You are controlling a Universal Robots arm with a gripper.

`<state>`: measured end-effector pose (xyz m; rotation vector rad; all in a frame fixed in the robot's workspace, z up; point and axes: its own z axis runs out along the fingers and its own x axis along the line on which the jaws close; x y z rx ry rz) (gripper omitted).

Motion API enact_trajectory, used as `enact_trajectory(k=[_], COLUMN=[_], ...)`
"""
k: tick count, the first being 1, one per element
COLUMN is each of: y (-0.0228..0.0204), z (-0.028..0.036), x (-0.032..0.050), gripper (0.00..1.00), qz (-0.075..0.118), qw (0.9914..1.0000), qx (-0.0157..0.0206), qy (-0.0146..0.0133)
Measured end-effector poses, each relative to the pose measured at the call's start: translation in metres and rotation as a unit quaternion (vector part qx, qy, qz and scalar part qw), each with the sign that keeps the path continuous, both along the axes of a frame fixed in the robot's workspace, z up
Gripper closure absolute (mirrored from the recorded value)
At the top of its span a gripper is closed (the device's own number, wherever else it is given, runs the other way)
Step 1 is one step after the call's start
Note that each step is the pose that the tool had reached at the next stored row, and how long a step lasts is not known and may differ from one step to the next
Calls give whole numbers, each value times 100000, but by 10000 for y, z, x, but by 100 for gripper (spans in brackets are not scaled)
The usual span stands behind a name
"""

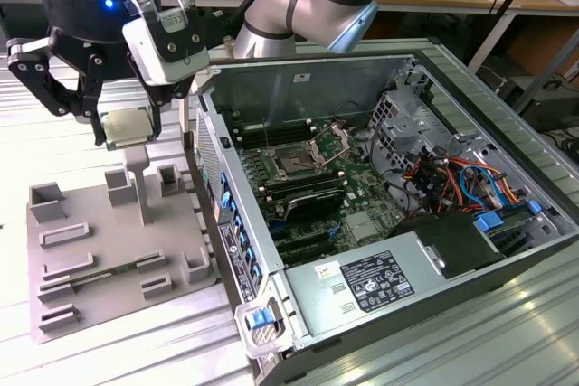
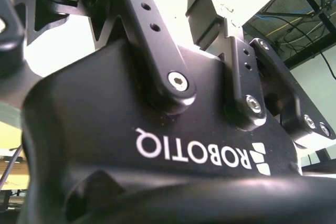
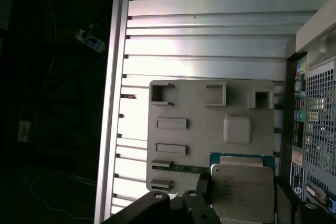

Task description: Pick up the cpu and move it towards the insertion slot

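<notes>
In the exterior view my gripper [image 1: 127, 129] is shut on the cpu [image 1: 124, 125], a flat square chip with a silvery top and green edge. It hangs in the air above the tall post of the grey plastic fixture [image 1: 118, 250], at the exterior view's left. The first wrist view shows the cpu [image 3: 242, 186] between black fingers [image 3: 157, 205], with the grey fixture [image 3: 210, 124] below it. The insertion slot [image 1: 294, 162], a square socket with a dark centre and a raised metal bracket, lies on the motherboard inside the open computer case, well to the exterior view's right of the cpu.
The open computer case [image 1: 425, 70] has a tall metal side wall [image 1: 222, 196] standing between the fixture and the motherboard. Long black memory slots [image 1: 312, 201], a drive cage with coloured cables [image 1: 452, 169] and a power supply [image 1: 371, 282] fill the case. The ribbed metal table [image 1: 470, 350] carries everything.
</notes>
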<state>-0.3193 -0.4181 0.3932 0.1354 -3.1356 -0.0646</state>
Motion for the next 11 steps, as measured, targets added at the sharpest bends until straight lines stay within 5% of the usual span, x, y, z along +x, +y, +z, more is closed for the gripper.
enact_trajectory(k=[11], y=[0], z=[0], x=[82], gripper=[45], qz=[0], qw=[100000], qx=[1], qy=[-2])
